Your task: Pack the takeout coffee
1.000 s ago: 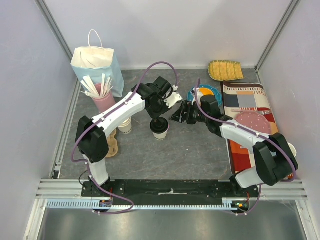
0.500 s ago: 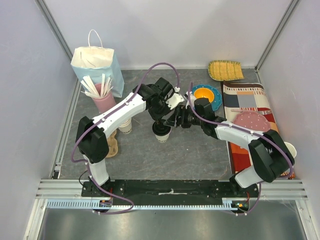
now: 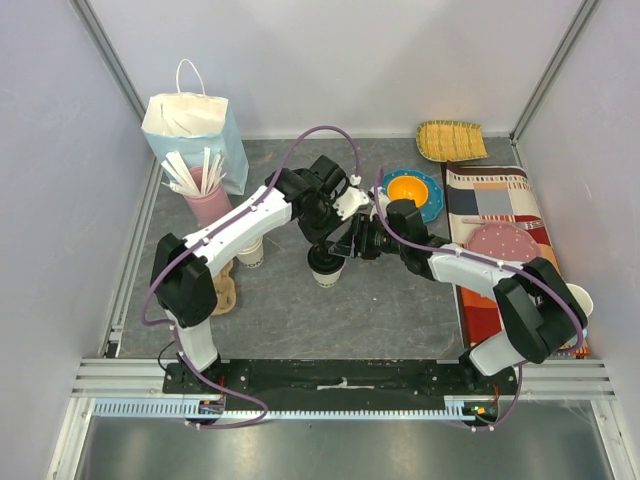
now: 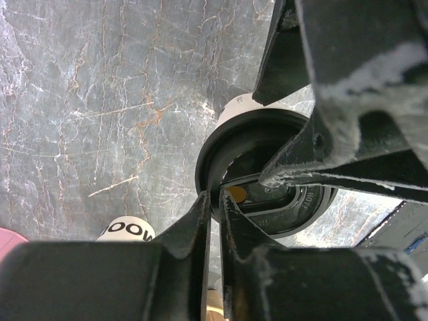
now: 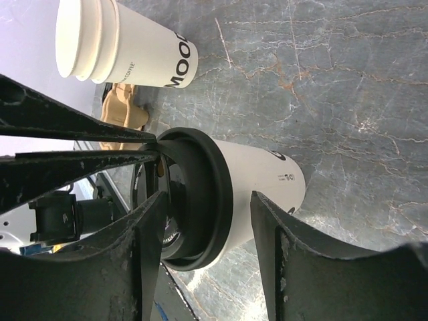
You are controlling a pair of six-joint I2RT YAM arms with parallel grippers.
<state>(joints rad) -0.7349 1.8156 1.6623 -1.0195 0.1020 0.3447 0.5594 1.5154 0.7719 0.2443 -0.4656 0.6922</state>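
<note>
The takeout coffee [image 3: 325,268], a white paper cup with a black lid, stands upright on the grey table near the middle. My left gripper [image 3: 322,248] comes down on it from above. In the left wrist view its fingertips [image 4: 214,195] pinch the lid's rim [image 4: 207,167] with only a thin slit between them. My right gripper [image 3: 345,245] reaches in from the right, open. In the right wrist view its fingers straddle the cup [image 5: 261,177] just under the lid, one finger [image 5: 150,227] by the lid and the other [image 5: 271,227] beside the cup wall.
A stack of lidless paper cups [image 3: 250,250] and a brown cardboard carrier [image 3: 225,285] stand left of the coffee. A pink cup of sticks [image 3: 205,195] and a paper bag [image 3: 195,125] are at the back left. A blue plate with an orange bowl [image 3: 410,190] and a patterned cloth [image 3: 495,210] lie right.
My right gripper moved slightly left at the cup and narrowed its fingers around it. The left gripper stayed on the lid, its fingers easing slightly.
</note>
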